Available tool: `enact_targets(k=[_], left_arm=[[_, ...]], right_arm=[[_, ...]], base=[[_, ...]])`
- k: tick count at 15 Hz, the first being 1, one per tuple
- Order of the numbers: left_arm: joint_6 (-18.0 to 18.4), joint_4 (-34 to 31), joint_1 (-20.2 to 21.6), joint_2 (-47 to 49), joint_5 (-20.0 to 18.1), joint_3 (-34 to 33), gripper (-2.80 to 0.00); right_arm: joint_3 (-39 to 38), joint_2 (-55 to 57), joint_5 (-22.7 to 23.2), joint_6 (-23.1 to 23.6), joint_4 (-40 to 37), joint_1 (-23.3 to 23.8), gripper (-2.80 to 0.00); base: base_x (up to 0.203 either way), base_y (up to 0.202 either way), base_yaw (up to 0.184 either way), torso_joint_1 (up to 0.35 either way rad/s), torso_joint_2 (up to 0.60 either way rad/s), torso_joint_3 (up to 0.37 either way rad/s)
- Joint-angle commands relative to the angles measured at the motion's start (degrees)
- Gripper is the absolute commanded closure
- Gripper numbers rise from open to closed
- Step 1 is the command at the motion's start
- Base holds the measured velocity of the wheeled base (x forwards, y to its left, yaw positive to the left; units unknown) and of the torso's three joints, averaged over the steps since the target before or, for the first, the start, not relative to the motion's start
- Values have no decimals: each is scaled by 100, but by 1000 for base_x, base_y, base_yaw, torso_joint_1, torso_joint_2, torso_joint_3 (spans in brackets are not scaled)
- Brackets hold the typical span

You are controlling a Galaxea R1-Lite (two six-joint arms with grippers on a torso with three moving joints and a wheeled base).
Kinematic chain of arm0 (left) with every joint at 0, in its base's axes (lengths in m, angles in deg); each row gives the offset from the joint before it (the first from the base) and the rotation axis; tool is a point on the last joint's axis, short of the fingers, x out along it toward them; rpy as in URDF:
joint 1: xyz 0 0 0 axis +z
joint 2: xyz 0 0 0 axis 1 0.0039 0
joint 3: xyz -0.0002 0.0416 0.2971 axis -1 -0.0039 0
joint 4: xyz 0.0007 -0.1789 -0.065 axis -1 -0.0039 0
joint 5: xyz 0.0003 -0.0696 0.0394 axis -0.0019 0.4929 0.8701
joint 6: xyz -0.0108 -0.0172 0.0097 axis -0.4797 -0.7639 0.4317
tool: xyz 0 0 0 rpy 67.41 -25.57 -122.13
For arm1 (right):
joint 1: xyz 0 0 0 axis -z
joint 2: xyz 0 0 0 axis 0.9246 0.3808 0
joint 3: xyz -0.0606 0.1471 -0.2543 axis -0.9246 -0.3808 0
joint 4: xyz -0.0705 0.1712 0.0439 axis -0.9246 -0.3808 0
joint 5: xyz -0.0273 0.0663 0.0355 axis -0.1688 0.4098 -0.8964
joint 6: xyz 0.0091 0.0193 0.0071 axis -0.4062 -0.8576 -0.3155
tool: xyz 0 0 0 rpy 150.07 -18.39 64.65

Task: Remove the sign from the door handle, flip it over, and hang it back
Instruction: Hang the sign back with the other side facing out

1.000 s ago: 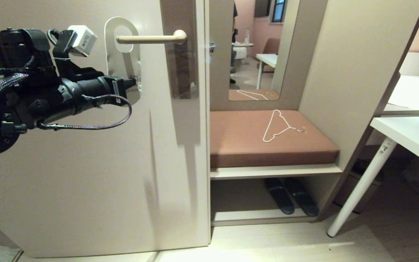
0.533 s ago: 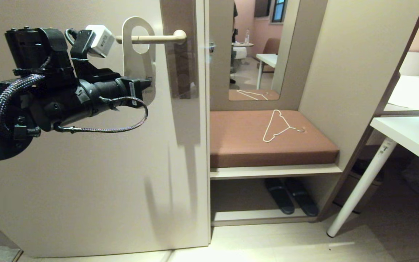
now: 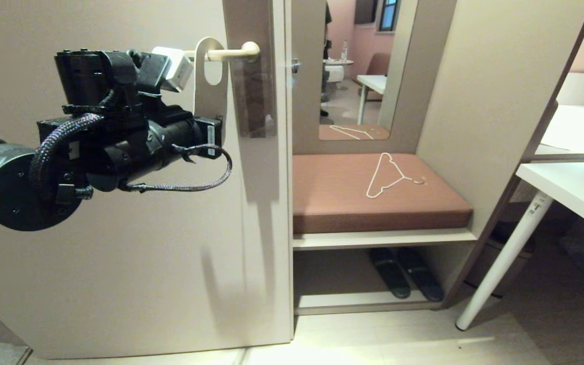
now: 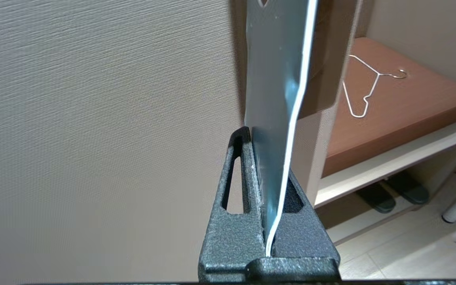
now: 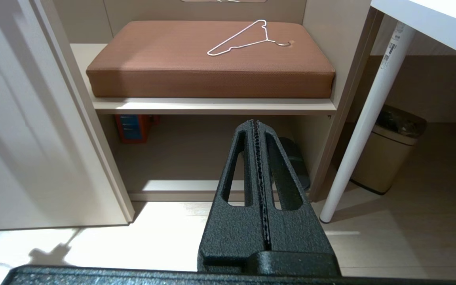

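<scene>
The left gripper (image 3: 217, 133) is clamped on the lower end of the sign (image 3: 211, 96), which stands upright, its oval hole threaded over the door handle (image 3: 231, 52), about midway along it. The right gripper (image 5: 258, 166), pressed together, hangs well apart.

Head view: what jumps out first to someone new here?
The big black left arm fills the left side, its left gripper shut on the lower end of the sign, whose oval hole is threaded over the door handle. To the right, a thin white wire hanger lies on the brown bench cushion, with dark slippers on the shelf beneath.
</scene>
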Motion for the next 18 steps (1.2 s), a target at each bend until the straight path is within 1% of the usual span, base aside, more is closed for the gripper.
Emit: enact_targets(k=[1,5,18], left_arm=[[2,12,-139,167,39,139,0],[2,12,-377,364,317,388,0],[55,182,-456,312,323,389,0]], right_arm=[[0,4,2,-3,2,-1,0],[0,4,2,-3,2,-1,0],[0,4,2,-3,2,-1,0]], base=[[0,0,0,0,0,0],[0,0,0,0,0,0],[0,0,0,0,0,0]])
